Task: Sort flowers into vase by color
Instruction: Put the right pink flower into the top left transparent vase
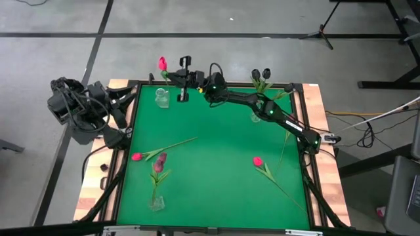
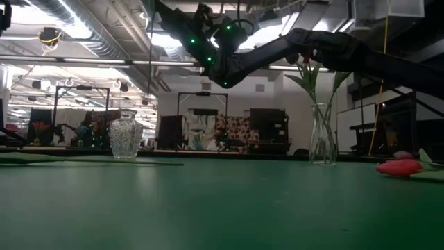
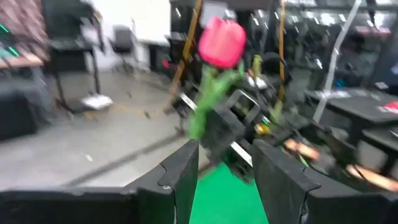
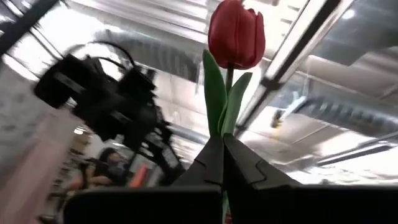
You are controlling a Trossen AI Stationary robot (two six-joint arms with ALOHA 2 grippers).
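While the right gripper (image 4: 222, 144) clamps a pink-red tulip (image 1: 162, 63) above an empty vase (image 1: 161, 97) and the left gripper (image 3: 225, 163) waits open, dark tulips (image 1: 260, 74) are vased and several flowers (image 1: 161, 153) lie on the surface (image 1: 216, 144).

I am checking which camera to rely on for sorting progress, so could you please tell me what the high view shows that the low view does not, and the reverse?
Only the high view shows the right gripper shut on a pink tulip, the folded left arm, and a maroon tulip in the near vase. Only the low view shows the room behind. Both show the small vase and the tall vase.
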